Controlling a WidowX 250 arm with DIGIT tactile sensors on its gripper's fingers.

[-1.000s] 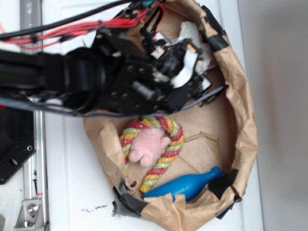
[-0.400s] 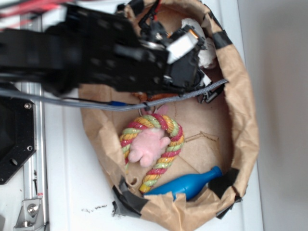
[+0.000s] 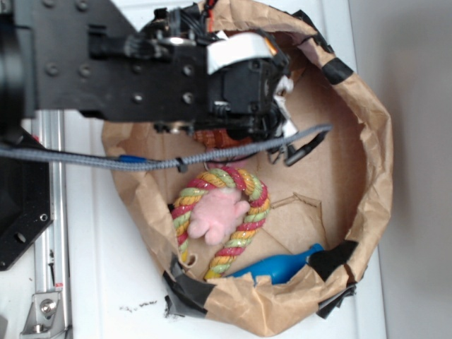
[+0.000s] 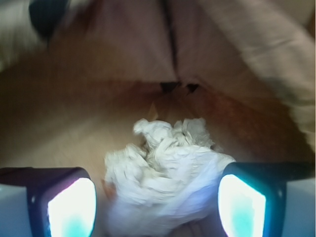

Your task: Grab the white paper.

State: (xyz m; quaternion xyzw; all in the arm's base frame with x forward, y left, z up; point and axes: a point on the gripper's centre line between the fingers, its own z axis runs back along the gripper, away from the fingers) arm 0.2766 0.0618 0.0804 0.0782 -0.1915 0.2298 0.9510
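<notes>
Paper point(image 4: 165, 170), crumpled and white, lies on the floor of the bag point(image 3: 367, 183), between the spread fingers point(image 4: 71, 205) of the gripper point(image 4: 157, 205), which straddle it without visibly touching. Approach looks done; closing and lifting remain. Elsewhere in the bag, well apart from the paper, lie a rope ring point(image 3: 254, 205), pink plush point(image 3: 215, 215) and blue bottle point(image 3: 279, 268).

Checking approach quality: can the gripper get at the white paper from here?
Probably yes. In the wrist view the white paper sits between the open gripper fingers, nothing blocking; the brown bag wall stands behind.
</notes>
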